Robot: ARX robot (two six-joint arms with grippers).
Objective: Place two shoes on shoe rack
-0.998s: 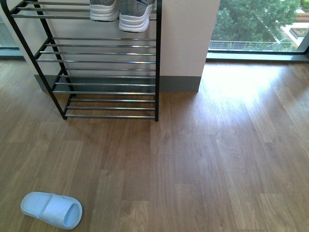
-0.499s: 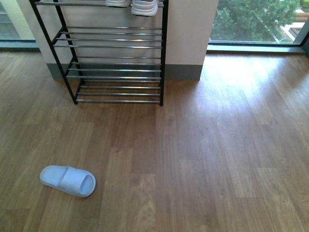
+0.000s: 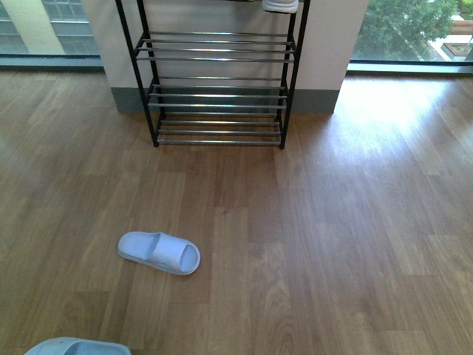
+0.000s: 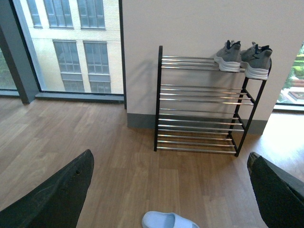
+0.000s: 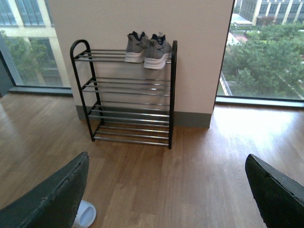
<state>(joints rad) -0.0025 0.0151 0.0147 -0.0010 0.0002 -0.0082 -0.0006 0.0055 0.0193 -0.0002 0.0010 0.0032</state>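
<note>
One pale blue slide sandal (image 3: 159,253) lies on the wood floor left of centre, and part of a second one (image 3: 77,347) shows at the bottom left edge. The shoe rack (image 3: 214,95) stands against the wall at the back. Two grey sneakers (image 4: 244,58) sit side by side on the right end of its top tier. My left gripper (image 4: 168,190) is open high above the floor, with a sandal (image 4: 168,221) below it. My right gripper (image 5: 166,194) is also open and empty, a sandal (image 5: 85,214) beside its finger. Neither arm shows in the front view.
The rack (image 5: 128,90) backs onto a white wall pillar (image 5: 199,57) with a grey skirting. Floor-to-ceiling windows (image 4: 71,47) flank the pillar on both sides. Bare wood floor (image 3: 332,244) stretches between me and the rack.
The front view has shifted: the rack now sits further away and more to the right, the sandal has moved up and right in frame, and a second sandal has appeared at the bottom left.
</note>
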